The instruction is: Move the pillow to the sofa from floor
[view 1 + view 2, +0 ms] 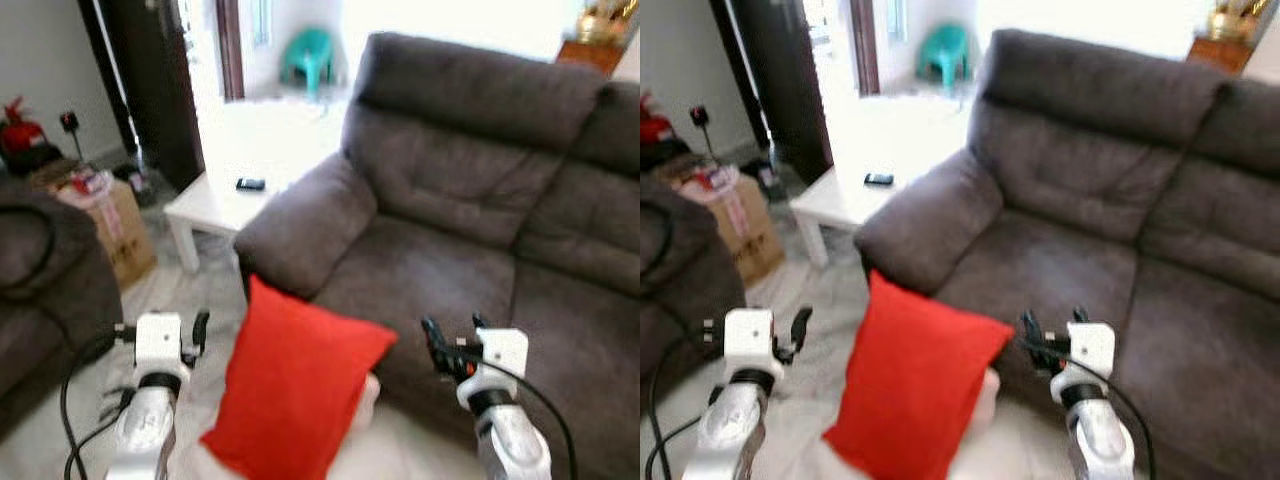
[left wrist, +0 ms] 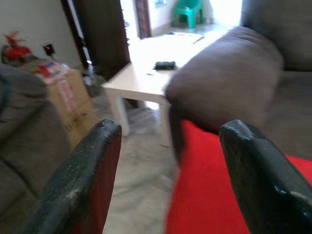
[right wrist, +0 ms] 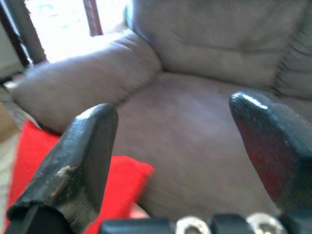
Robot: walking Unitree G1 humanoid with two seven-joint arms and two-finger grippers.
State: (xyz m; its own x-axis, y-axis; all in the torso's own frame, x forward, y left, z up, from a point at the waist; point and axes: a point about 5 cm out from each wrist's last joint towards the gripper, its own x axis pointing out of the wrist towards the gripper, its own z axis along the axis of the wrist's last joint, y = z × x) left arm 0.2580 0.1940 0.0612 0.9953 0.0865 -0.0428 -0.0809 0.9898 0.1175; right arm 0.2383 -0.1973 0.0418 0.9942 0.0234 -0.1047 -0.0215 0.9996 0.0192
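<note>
Red pillow leans on the sofa front, at 6 o'clock. Our left claw and right claw hang wide open, holding nothing. Next we squeeze it from both sides.

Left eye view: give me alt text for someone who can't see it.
A red pillow stands on the floor, leaning against a dark grey sofa, between the open left gripper and right gripper. A white table stands behind.

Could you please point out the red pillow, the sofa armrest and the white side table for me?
red pillow (image 1: 295, 385), left eye view, middle of its red face.
sofa armrest (image 1: 310, 225), left eye view, its rounded top.
white side table (image 1: 215, 205), left eye view, bare tabletop near the front edge.
</note>
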